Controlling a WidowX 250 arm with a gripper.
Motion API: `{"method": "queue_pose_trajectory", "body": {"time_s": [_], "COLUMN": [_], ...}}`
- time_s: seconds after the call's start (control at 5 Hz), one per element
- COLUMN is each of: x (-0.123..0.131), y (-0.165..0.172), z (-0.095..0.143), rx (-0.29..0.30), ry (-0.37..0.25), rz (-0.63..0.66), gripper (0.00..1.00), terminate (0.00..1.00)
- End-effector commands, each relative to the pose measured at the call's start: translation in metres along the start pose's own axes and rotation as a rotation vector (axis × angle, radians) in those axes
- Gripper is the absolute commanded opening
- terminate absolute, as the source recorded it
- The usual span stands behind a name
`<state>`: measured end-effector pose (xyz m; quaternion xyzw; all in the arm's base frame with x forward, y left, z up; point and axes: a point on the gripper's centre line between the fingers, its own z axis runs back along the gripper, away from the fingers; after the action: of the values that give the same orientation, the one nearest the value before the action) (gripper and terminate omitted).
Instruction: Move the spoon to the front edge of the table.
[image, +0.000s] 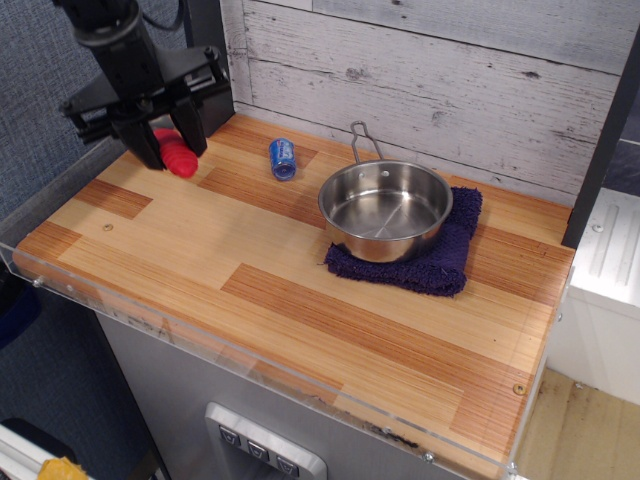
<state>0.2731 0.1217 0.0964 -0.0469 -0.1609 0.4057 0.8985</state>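
The striped wooden surface (300, 290) fills most of the view, its clear rim running along the front edge. On its right half a dark blue cloth (440, 255) lies under a steel pot (385, 210) with a wire handle pointing to the back wall. Over the back left corner hangs the black claw (167, 140), its fingers closed on the spoon (176, 152); only the ribbed red handle shows, the bowl is hidden. A small blue cylinder (282, 158) lies between claw and pot.
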Motion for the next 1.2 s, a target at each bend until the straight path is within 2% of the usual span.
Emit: {"method": "queue_pose_trajectory", "body": {"time_s": [0.0,0.4,0.6,0.8,1.0], "x": [-0.003,-0.008,-0.024,-0.037,-0.041], "y": [0.011,0.022,0.027,0.029,0.027], "z": [-0.02,-0.031,-0.046,-0.052,-0.055], "rx": [0.037,0.104,0.145,0.19,0.2], "ry": [-0.045,-0.064,-0.055,-0.083,-0.091], "rz": [0.109,0.175,0.188,0.185,0.189], "gripper": [0.0,0.0,0.0,0.0,0.0], "terminate": [0.0,0.0,0.0,0.0,0.0]}}
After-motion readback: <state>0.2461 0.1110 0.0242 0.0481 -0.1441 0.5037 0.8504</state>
